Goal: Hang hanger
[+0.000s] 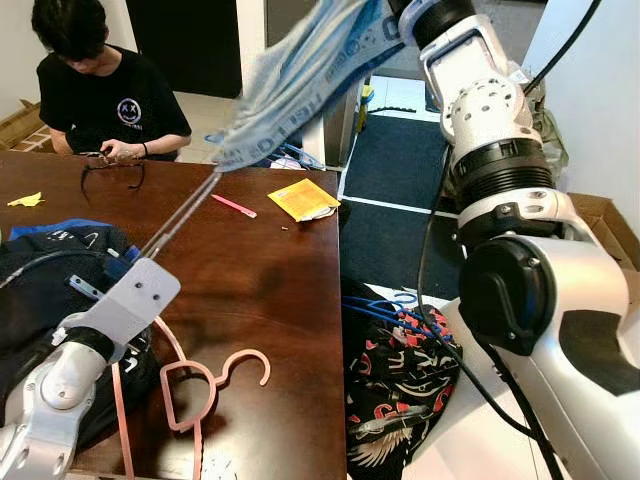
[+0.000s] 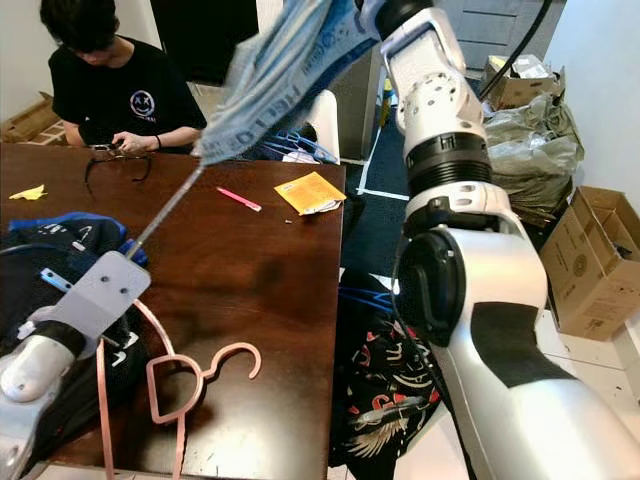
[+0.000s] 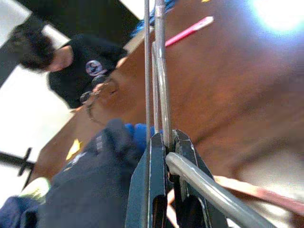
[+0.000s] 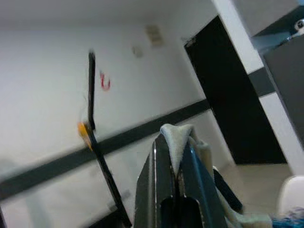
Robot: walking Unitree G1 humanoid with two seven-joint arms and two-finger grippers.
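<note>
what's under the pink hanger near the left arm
The pink hanger lies on the brown table, its hook on bare wood. Its left side runs against the dark bag and passes under the left arm, so that part is hidden.

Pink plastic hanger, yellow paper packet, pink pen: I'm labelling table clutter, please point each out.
Pink plastic hanger (image 1: pixel 245 361), left eye view, on its hook.
Yellow paper packet (image 1: pixel 303 198), left eye view, centre of its face.
Pink pen (image 2: pixel 238 199), right eye view, mid-shaft.

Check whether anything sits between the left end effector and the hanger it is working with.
Nothing does. The left end effector is already shut on the thin metal hanger, whose far end runs into the blue-grey garment pinched by the raised right end effector. A pink hanger lies unused on the table.
</note>
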